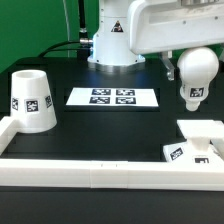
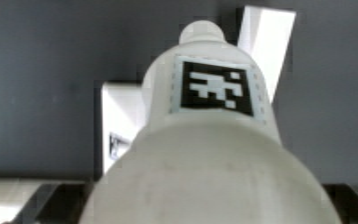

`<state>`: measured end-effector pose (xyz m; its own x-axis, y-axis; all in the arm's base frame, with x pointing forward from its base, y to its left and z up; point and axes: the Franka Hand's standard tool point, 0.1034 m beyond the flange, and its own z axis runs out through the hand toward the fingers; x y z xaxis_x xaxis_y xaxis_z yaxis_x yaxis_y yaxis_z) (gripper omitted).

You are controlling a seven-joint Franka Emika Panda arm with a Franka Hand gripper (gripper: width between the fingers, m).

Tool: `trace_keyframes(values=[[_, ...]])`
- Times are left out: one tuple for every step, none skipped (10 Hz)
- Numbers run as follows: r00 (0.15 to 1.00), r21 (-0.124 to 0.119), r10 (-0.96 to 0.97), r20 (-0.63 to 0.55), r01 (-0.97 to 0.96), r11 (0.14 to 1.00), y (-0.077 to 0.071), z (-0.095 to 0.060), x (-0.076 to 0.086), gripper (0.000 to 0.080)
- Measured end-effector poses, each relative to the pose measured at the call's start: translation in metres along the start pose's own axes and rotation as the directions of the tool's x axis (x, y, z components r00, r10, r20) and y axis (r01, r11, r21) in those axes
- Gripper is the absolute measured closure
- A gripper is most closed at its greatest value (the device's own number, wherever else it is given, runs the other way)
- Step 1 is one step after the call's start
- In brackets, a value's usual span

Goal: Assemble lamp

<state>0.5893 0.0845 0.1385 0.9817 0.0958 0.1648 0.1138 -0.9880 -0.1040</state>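
Observation:
My gripper (image 1: 190, 55) is shut on the white rounded bulb (image 1: 196, 72) and holds it in the air at the exterior view's right, stem pointing down. The small square base (image 1: 200, 135) sits on the table just below and in front of the stem, apart from it. The truncated-cone shade (image 1: 31, 100) stands at the exterior view's left. In the wrist view the bulb (image 2: 202, 140) with its tag fills the frame between my dark fingers (image 2: 51, 205), and part of the base (image 2: 123, 115) shows past it.
The marker board (image 1: 113, 97) lies flat in the middle of the black table. A long white rail (image 1: 90, 170) runs along the front edge, with a side arm running back to the shade. The robot's base (image 1: 112, 40) stands at the back.

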Motion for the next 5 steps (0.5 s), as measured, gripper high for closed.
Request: trace_keyframes(values=[[1.0, -0.003, -0.008, -0.02, 0.008, 1.0, 0.0047, -0.0074, 0.0054, 0.0222], [0.997, -0.011, -0.012, -0.071, 0.011, 1.0, 0.0075, -0.0112, 0.0137, 0.0222], [0.998, -0.01, -0.013, -0.06, 0.012, 1.0, 0.0065, -0.0087, 0.0109, 0.0222], [0.998, -0.01, -0.013, -0.06, 0.012, 1.0, 0.0065, -0.0084, 0.0107, 0.0222], [0.998, -0.01, -0.013, -0.059, 0.012, 1.0, 0.0066, -0.0082, 0.0106, 0.0222]])
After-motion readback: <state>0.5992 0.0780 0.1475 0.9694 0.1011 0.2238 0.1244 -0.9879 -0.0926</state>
